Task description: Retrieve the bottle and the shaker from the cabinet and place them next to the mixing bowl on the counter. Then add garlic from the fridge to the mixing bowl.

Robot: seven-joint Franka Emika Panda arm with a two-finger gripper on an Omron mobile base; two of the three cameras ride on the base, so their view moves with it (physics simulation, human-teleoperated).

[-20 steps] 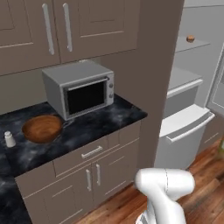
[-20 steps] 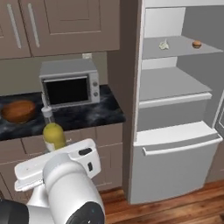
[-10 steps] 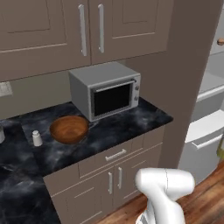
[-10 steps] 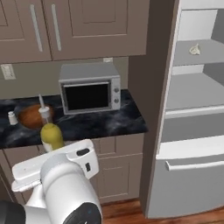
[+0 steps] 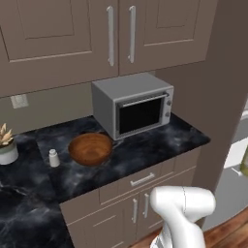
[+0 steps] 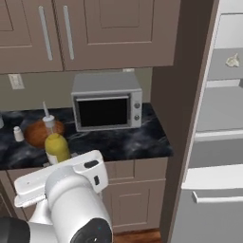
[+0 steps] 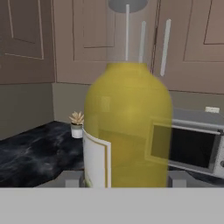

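counter (image 5: 145, 150) | on it: mixing bowl (image 5: 90, 148), shaker (image 5: 54, 157), microwave (image 5: 133, 104), potted succulent (image 5: 7, 144)

The bottle (image 6: 57, 146) stands upright left of the microwave (image 6: 107, 101), before the mixing bowl (image 6: 42, 133) (in the gripper, not yet above the worktop (image 6: 133, 142)); the shaker (image 6: 18, 134) sits farther left.

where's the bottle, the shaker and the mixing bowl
bottle (image 7: 127, 127), hand view, on its yellow body.
shaker (image 5: 54, 158), left base view, on its off-white side.
mixing bowl (image 5: 90, 148), left base view, on its brown inside.
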